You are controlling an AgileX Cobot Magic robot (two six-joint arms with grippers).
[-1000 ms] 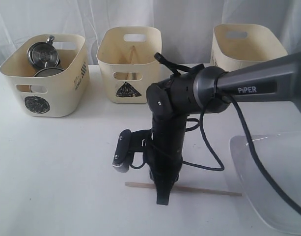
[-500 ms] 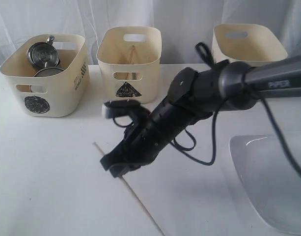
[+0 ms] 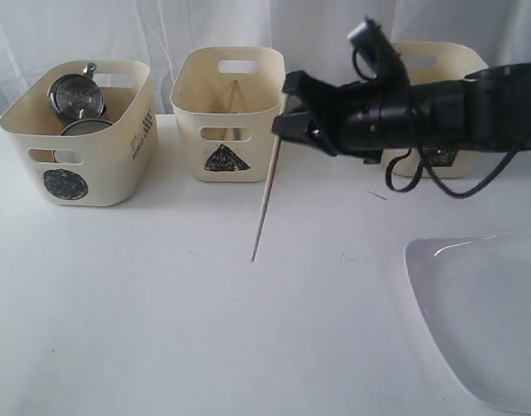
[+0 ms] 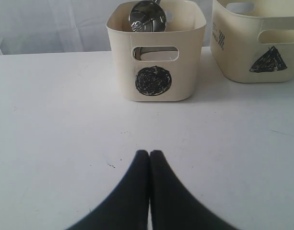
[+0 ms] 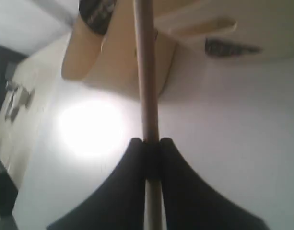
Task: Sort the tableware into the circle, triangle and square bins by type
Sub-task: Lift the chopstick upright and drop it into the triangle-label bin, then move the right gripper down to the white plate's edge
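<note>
Chopstick (image 3: pixel 267 186) in the right gripper (image 3: pixel 282 117), jaws clenched on its upper end at upper middle of the exterior frame, just right of the triangle tub (image 3: pixel 229 130). The wood hangs tilted, with its free tip low over the table (image 3: pixel 118 303) at centre frame; I can't tell if it touches. My left gripper (image 4: pixel 149 154) is pressed shut on nothing, hovering over bare tabletop in front of the circle tub (image 4: pixel 156 52).

Here's my worry. I'm pinching one end only, so that long free length could swivel between the pads or slide out if I swing hard. The dangling tip also sits below the tub's rim, so if I carry it sideways without lifting, I reckon it knocks the wall and shoves the tub. And if I let go while it's this tilted, it may bounce off the rim instead of dropping in.

Quick count: three tubs, with the square tub (image 3: pixel 447 65) at upper right half hidden behind my arm. One chopstick in the grip, one thin stick (image 3: pixel 233 97) inside the triangle tub. One mug (image 3: pixel 74 94) in the circle tub above another steel rim (image 3: pixel 85 127), mug or bowl I can't say. One big plate (image 3: pixel 482 321) at lower right.
</note>
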